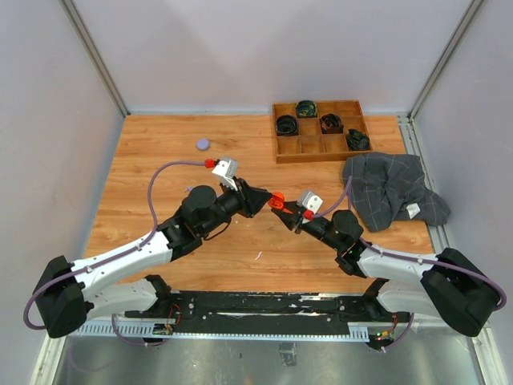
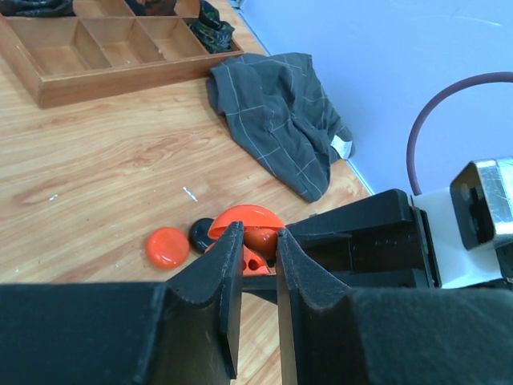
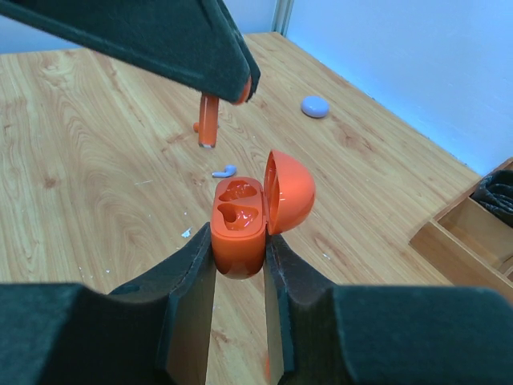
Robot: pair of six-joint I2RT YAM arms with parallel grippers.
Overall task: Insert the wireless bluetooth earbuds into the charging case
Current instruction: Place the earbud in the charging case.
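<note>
My right gripper is shut on the base of an orange charging case, held above the table. Its lid stands open and both moulded wells look empty. My left gripper is shut on an orange earbud, just above and beside the open case. In the right wrist view the left fingers come in from the top and the earbud's stem hangs below them. A pale lilac earbud lies on the wood behind the case. From above, both grippers meet at the case.
On the table below the case lie an orange round piece and a black piece. A lilac case sits at the far left. A wooden compartment tray stands at the back right, with a grey cloth beside it.
</note>
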